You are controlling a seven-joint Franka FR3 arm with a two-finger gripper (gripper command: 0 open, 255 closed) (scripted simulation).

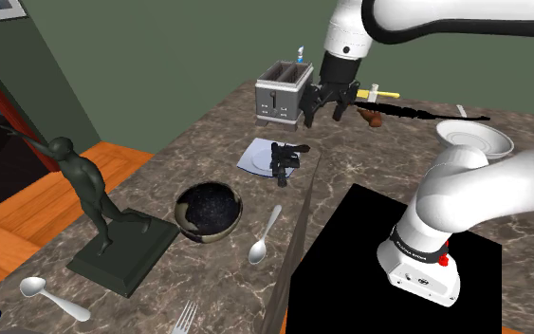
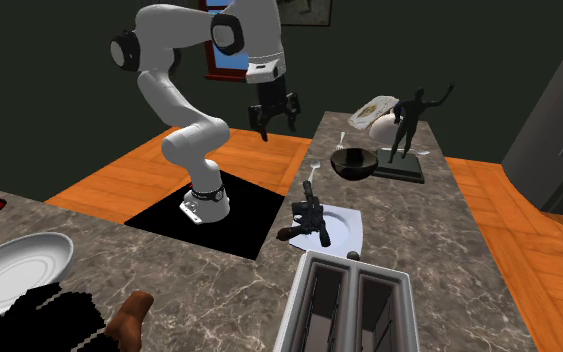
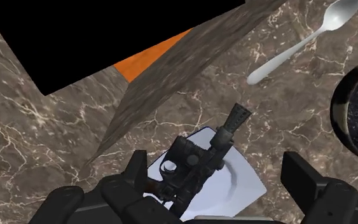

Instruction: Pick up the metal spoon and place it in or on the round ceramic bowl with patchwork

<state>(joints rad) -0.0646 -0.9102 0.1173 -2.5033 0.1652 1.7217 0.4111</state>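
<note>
The claw [image 1: 329,102] hangs in the air with its two black fingers spread wide, and nothing is held between them. The spoon [image 1: 266,234] lies flat on the marbled worktop [image 1: 189,161], just beside the bowl [image 1: 208,209] but not touching it, on the side of the bowl that faces the black stand [image 1: 369,237]. The bowl is dark inside with pale patches on its outer wall, and it stands upright. In the wrist view the spoon [image 3: 301,43] is well apart from the claw [image 3: 217,170], out past the fingertips and not between them. Its handle end is nearer to the fingers and its scoop end is farther away, and the bowl [image 3: 355,114] is cut by the picture's edge next to it. Between the open fingers that view shows a white square plate [image 3: 241,184] with a black pistol-shaped thing [image 3: 199,159] lying on it. The plate is nearer to the toaster than the spoon and the bowl are. The claw seems to hang roughly over this plate, but from the side views I cannot tell exactly. A dark statue [image 1: 89,190] stands on the other side of the bowl, and a second pale spoon [image 1: 51,296] lies beyond the statue's base, far from the bowl.
</note>
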